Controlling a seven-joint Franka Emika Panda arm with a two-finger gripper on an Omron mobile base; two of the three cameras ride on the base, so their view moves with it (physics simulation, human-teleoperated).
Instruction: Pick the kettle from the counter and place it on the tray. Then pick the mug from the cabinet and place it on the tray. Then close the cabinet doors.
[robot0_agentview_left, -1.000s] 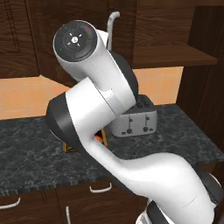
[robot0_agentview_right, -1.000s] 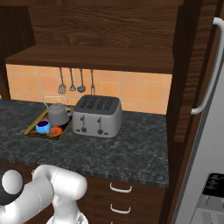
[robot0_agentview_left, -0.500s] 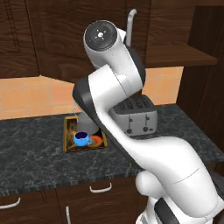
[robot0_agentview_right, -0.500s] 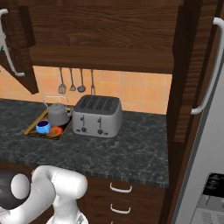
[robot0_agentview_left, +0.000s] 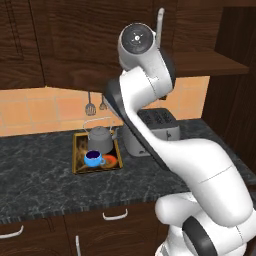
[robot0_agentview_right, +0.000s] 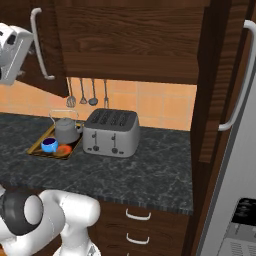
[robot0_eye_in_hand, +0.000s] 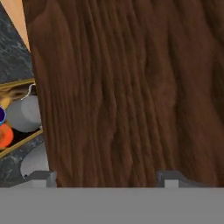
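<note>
**Kettle and mug sitting on the tray, tool up against the cabinet door**

We are taking the toaster (robot0_agentview_right: 111, 133) as our landmark. The largest thing we are seeing is the cabinet (robot0_agentview_right: 125, 40), hanging on the wall above the toaster, its dark wood front running across the top of both base views. One of the cabinet doors (robot0_eye_in_hand: 131, 87) is standing right in front of the hand camera, wood grain close up, and in the right base view a door (robot0_agentview_right: 47, 45) with a long silver bar handle is hanging up and to the left of the toaster.

The tabletop (robot0_agentview_right: 125, 170), dark marbled stone, is carrying the toaster and stretching out to both sides of it.

The tray (robot0_agentview_left: 80, 167) is lying on the tabletop just beside the toaster, on its left as the robot looks. The kettle (robot0_agentview_left: 100, 140) is standing upright on the tray's back half. The mug (robot0_agentview_left: 93, 159), bright blue, is sitting on the tray in front of the kettle, next to the orange-red patch.

The tool (robot0_eye_in_hand: 105, 177) is pointing at the door with its two fingertips (robot0_eye_in_hand: 41, 177) set wide apart and nothing between them; we cannot tell whether they are touching the wood.
</note>
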